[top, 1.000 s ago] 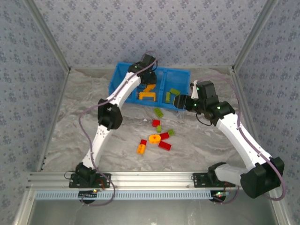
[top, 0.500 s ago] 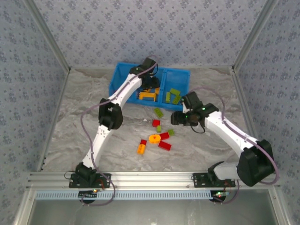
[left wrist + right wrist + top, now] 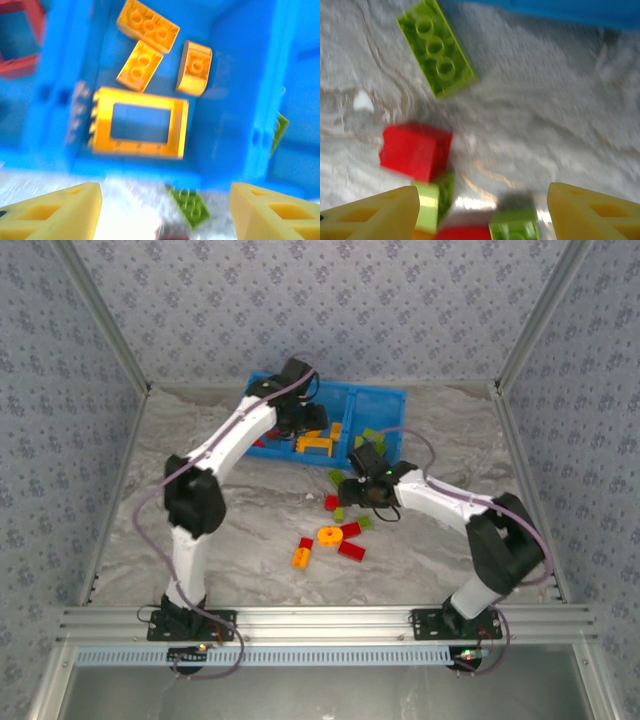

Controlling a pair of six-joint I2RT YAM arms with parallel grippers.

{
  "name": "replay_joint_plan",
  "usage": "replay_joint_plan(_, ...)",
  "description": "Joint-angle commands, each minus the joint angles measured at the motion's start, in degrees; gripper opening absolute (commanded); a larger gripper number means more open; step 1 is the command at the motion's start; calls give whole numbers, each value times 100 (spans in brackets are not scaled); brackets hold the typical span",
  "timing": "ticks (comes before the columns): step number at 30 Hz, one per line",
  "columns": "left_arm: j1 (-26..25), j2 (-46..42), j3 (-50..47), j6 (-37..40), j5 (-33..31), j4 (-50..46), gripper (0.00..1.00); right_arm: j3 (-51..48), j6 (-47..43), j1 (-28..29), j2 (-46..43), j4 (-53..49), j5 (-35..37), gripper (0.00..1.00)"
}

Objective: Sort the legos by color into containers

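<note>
My right hand [image 3: 482,194] hangs open and empty over the grey counter [image 3: 560,115]. The small red plastic brick [image 3: 415,150] lies just ahead, touching a lime green brick [image 3: 436,199]. It looks light, rigid and slick, so I'd pinch its flat sides. My left hand [image 3: 165,189] is open and empty above the blue plastic bin [image 3: 235,95].

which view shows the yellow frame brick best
Left wrist: the yellow frame brick sits central, its whole outline and opening clear. Top external shows it as a small orange patch in the blue bin.
</note>
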Motion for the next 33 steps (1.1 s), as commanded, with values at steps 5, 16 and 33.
replay_joint_plan(5, 259, -2382, -2918, -431, 135, 668, 70, 976, -275, 53, 1224, 727, 548, 75)
replay_joint_plan(16, 587, -4366, -4636, -632, 67, 62, 72, 1879, -632, 105, 2289, 310, 640, 70)
replay_joint_plan(33, 632, -4530, -4794, -725, 116, 31, 72, 1515, -490, 388, 1990, -73, 1359, 56)
